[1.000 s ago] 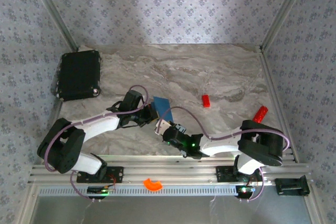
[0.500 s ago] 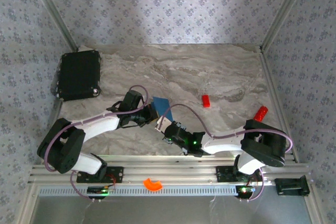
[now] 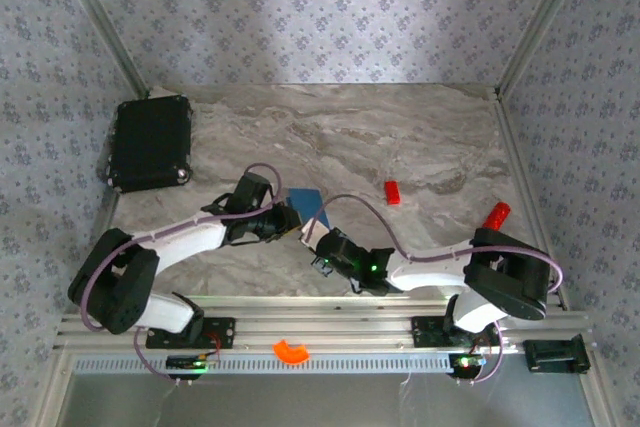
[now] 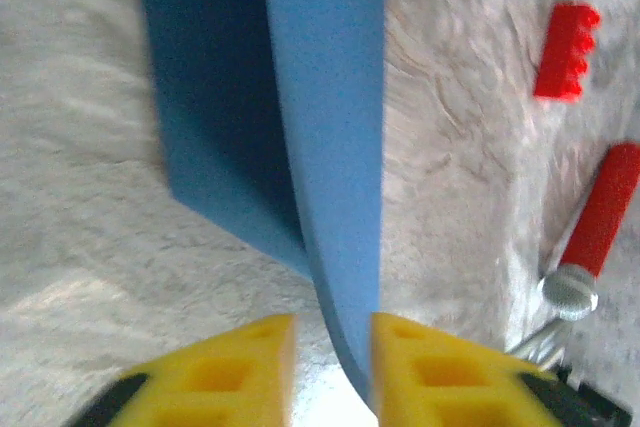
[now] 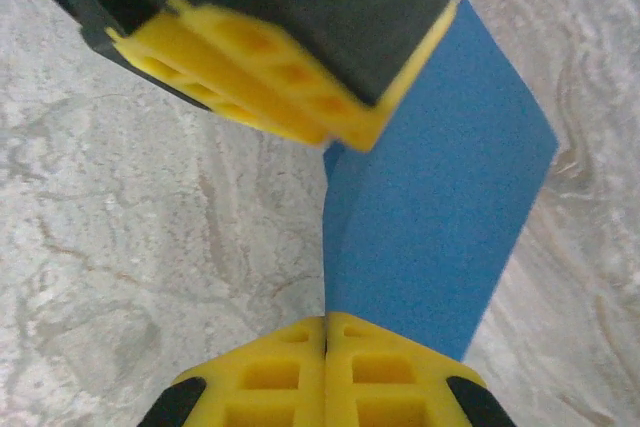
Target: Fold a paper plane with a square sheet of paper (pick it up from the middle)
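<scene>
right tool (image 5: 325,332) pinching blue paper (image 5: 440,177), left tool (image 4: 333,335) spread around it, red block (image 3: 392,192) nearby

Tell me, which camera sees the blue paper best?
The right wrist camera. The blue paper is big and sharp there, with one broad face showing, bent along a crease. The left wrist camera shows it blurrier, mostly a standing flap. From the top camera it's just a tiny blue patch.
</scene>
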### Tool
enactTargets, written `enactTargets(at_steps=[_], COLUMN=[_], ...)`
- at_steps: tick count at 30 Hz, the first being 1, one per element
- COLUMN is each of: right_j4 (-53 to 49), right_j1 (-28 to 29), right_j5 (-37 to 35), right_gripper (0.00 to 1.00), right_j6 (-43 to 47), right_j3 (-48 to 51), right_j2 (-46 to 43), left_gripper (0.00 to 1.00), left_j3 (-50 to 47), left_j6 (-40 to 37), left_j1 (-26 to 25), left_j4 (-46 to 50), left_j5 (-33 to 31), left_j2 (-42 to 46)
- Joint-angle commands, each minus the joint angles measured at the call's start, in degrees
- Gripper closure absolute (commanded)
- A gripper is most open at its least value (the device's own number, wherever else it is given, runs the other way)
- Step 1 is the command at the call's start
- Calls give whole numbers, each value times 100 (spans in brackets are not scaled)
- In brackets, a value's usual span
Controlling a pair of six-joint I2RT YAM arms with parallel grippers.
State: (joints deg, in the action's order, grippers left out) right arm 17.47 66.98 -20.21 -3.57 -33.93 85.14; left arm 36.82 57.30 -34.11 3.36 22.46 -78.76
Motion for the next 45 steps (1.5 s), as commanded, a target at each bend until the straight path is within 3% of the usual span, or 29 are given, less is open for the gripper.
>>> enactTargets(at_steps=[1, 5, 9, 13, 26, 38, 45], right_j4=[-459, -464, 0, 256, 568, 653, 567], right_j1=[-260, -908, -1513, -1675, -1489, -1543, -1592], right_j5=[970, 2473, 3898, 4409, 4698, 4586, 4621], right_gripper=[100, 99, 99, 99, 98, 98, 98], right_j6=[-657, -1622, -2601, -2929, -3018, -3120, -3146], right_j3=[-198, -289, -237, -280, -373, -230, -280], right_j2=[-202, -240, -51, 120, 584, 648, 708], left_gripper=[59, 44, 42, 43, 72, 94, 98], left_j3=[188, 154, 3, -61, 312, 1611, 2301], left_j6=[-258, -333, -351, -399, -864, -1573, -1904], left_j1=[54, 210, 411, 555, 617, 455, 76], left_j4=[751, 1046, 1023, 928, 699, 1192, 1553], left_j5=[-611, -848, -816, -633, -24, 366, 191], left_j2=[382, 685, 926, 1059, 730, -1003, -2181])
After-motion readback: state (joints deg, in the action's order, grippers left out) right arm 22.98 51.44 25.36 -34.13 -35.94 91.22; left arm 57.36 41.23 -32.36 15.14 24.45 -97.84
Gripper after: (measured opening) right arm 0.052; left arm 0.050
